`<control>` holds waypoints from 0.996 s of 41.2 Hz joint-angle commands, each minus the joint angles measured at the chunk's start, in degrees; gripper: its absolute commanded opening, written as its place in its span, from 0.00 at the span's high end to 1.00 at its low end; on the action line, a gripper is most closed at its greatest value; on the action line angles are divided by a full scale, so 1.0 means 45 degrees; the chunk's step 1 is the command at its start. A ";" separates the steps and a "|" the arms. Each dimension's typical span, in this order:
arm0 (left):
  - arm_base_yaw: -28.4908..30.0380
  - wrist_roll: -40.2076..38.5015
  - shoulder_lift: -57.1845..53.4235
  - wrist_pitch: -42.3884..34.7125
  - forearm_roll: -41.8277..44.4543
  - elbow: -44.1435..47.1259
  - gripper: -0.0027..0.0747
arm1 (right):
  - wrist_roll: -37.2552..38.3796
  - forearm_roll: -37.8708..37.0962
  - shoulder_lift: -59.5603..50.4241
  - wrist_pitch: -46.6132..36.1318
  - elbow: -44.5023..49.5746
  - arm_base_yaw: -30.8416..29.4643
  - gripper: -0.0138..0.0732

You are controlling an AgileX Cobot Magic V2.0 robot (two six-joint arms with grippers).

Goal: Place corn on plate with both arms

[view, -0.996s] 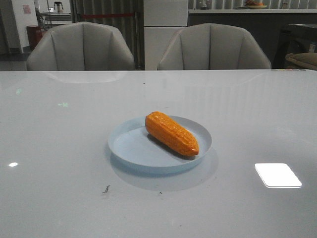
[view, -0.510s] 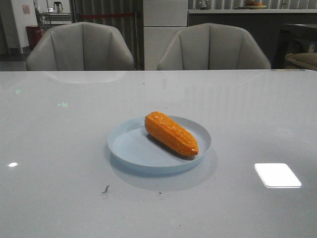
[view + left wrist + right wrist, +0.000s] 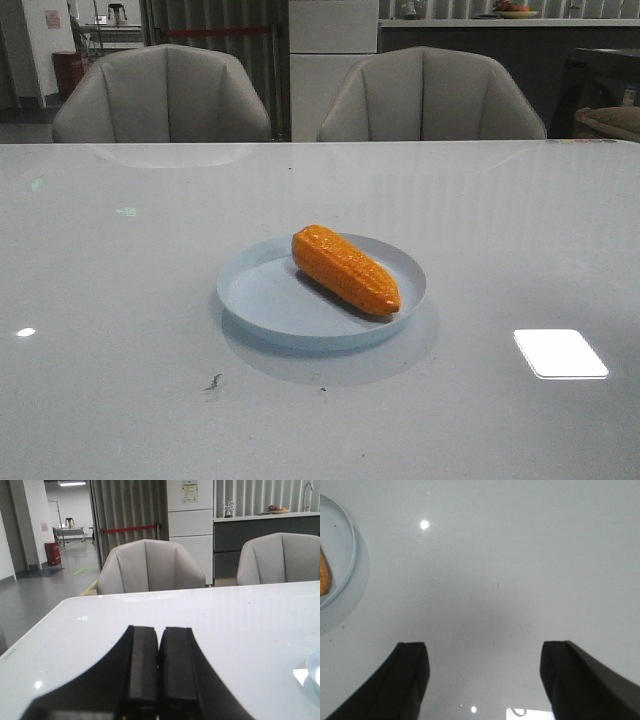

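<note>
Front view: the corn [image 3: 345, 268] lies on the plate [image 3: 258, 298], long axis diagonal, tip pointing near-right; neither arm shows.

Left wrist view: the left tool [image 3: 159, 667] is pressed together, empty, raised level over the bench [image 3: 250, 625].

Right wrist view: the right tool [image 3: 483, 677] is spread wide, empty, facing down at bare bench, the plate well apart at the frame edge.

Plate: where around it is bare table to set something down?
Bare table lies left of the plate, right of it around the bright reflection, and behind toward the chairs. Only the plate, holding the corn, is taken.
</note>
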 commanded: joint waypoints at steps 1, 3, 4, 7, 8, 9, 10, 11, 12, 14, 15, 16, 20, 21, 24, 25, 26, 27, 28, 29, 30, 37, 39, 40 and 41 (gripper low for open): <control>0.0011 -0.0184 -0.0093 -0.0892 -0.0028 0.0014 0.85 | -0.0058 0.0048 -0.0243 -0.0643 -0.0332 -0.0049 0.18; 0.0011 -0.0184 -0.0093 -0.0892 -0.0028 0.0014 0.85 | -0.0058 0.0048 -0.0243 -0.0643 -0.0332 -0.0049 0.18; 0.0011 -0.0184 -0.0093 -0.0892 -0.0028 0.0014 0.85 | -0.0058 0.0048 -0.0243 -0.0643 -0.0332 -0.0049 0.18; 0.0011 -0.0184 -0.0093 -0.0892 -0.0028 0.0014 0.85 | -0.0058 0.0048 -0.0243 -0.0643 -0.0332 -0.0049 0.18; 0.0011 -0.0184 -0.0093 -0.0892 -0.0028 0.0014 0.85 | -0.0058 0.0048 -0.0243 -0.0643 -0.0332 -0.0049 0.18; 0.0011 -0.0184 -0.0093 -0.0892 -0.0028 0.0014 0.85 | -0.0058 0.0048 -0.0243 -0.0643 -0.0332 -0.0049 0.18; 0.0011 -0.0184 -0.0093 -0.0892 -0.0028 0.0014 0.85 | -0.0058 0.0048 -0.0243 -0.0643 -0.0332 -0.0049 0.18; 0.0011 -0.0184 -0.0093 -0.0892 -0.0028 0.0014 0.85 | -0.0058 0.0048 -0.0243 -0.0643 -0.0332 -0.0049 0.18; 0.0011 -0.0184 -0.0093 -0.0892 -0.0028 0.0014 0.85 | -0.0058 0.0048 -0.0243 -0.0643 -0.0332 -0.0049 0.18; 0.0011 -0.0184 -0.0093 -0.0892 -0.0028 0.0014 0.85 | -0.0058 0.0048 -0.0243 -0.0643 -0.0332 -0.0049 0.18; 0.0011 -0.0184 -0.0093 -0.0892 -0.0028 0.0014 0.85 | -0.0058 0.0048 -0.0243 -0.0643 -0.0332 -0.0049 0.18; 0.0011 -0.0184 -0.0093 -0.0892 -0.0028 0.0014 0.85 | -0.0058 0.0048 -0.0243 -0.0643 -0.0332 -0.0049 0.18; 0.0011 -0.0184 -0.0093 -0.0892 -0.0028 0.0014 0.85 | -0.0058 0.0048 -0.0243 -0.0643 -0.0332 -0.0049 0.18; 0.0011 -0.0184 -0.0093 -0.0892 -0.0028 0.0014 0.85 | -0.0058 0.0048 -0.0243 -0.0643 -0.0332 -0.0049 0.18; 0.0011 -0.0184 -0.0093 -0.0892 -0.0028 0.0014 0.85 | -0.0058 0.0048 -0.0243 -0.0643 -0.0332 -0.0049 0.18; 0.0011 -0.0184 -0.0093 -0.0892 -0.0028 0.0014 0.85 | -0.0058 0.0048 -0.0241 -0.0670 -0.0332 -0.0049 0.18; 0.0011 -0.0184 -0.0093 -0.0892 -0.0028 0.0014 0.85 | -0.0058 0.0048 -0.0241 -0.0685 -0.0285 -0.0049 0.18; 0.0011 -0.0184 -0.0093 -0.0892 -0.0028 0.0014 0.85 | -0.0070 0.0006 -0.0241 -0.0700 -0.0221 -0.0049 0.18; 0.0011 -0.0184 -0.0093 -0.0892 -0.0028 0.0014 0.85 | -0.0070 -0.0413 -0.0290 -0.0764 -0.0151 -0.0069 0.19; 0.0011 -0.0184 -0.0093 -0.0892 -0.0028 0.0014 0.85 | -0.0070 -0.0624 -0.0333 -0.0843 -0.0098 -0.0067 0.20; 0.0011 -0.0184 -0.0093 -0.0892 -0.0028 0.0014 0.85 | -0.0070 -0.0834 -0.0453 -0.0887 -0.0039 -0.0067 0.21; 0.0011 -0.0184 -0.0093 -0.0892 -0.0028 0.0014 0.85 | -0.0070 -0.1387 -0.1852 -0.1712 0.1074 -0.0052 0.46; 0.0011 -0.0184 -0.0093 -0.0892 -0.0028 0.0014 0.85 | -0.0070 -0.1387 -0.2290 -0.2278 0.1499 -0.0052 0.56; 0.0011 -0.0184 -0.0093 -0.0892 -0.0028 0.0014 0.85 | -0.0070 -0.1315 -0.2578 -0.2718 0.1826 -0.0052 0.62; 0.0011 -0.0184 -0.0093 -0.0892 -0.0028 0.0014 0.85 | -0.0070 -0.1298 -0.2834 -0.3075 0.2084 -0.0052 0.67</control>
